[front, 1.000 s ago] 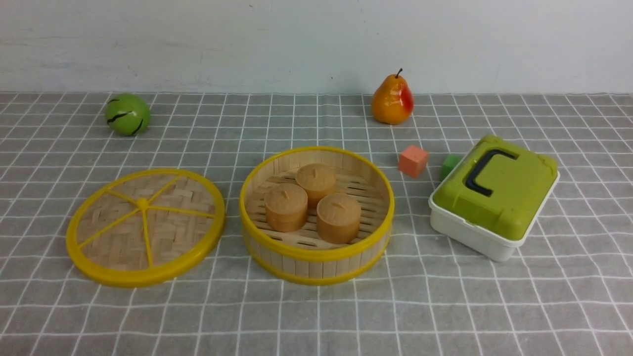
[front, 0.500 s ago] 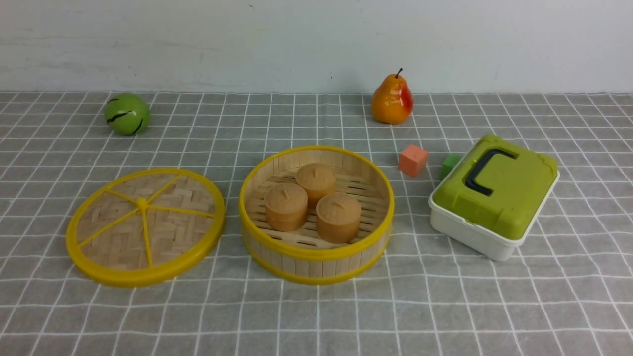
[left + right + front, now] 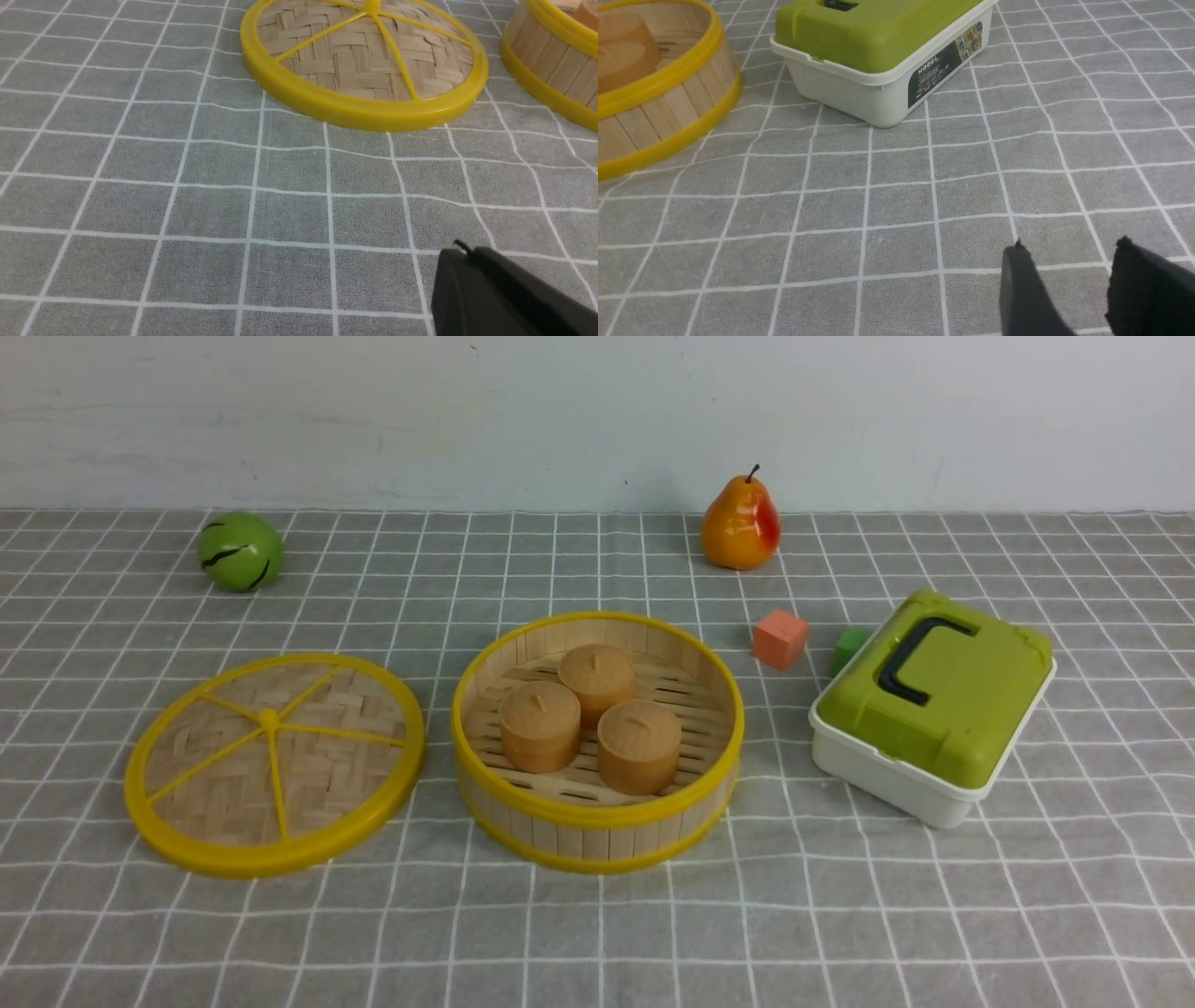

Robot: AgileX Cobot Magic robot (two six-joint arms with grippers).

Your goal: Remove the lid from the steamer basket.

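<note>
The lid [image 3: 274,763], a woven bamboo disc with a yellow rim and spokes, lies flat on the cloth to the left of the steamer basket [image 3: 597,807]; it also shows in the left wrist view [image 3: 364,60]. The basket stands open with three brown buns [image 3: 597,719] inside. Its wall shows in the left wrist view [image 3: 551,60] and the right wrist view [image 3: 658,112]. My left gripper [image 3: 467,254] is shut and empty, over bare cloth short of the lid. My right gripper [image 3: 1069,247] is open and empty over bare cloth. Neither gripper shows in the front view.
A white box with a green lid and black handle [image 3: 934,705] stands right of the basket, also in the right wrist view [image 3: 882,51]. An orange cube [image 3: 780,639] and a green cube [image 3: 848,647] lie behind it. A pear [image 3: 740,525] and a green ball [image 3: 240,552] sit at the back.
</note>
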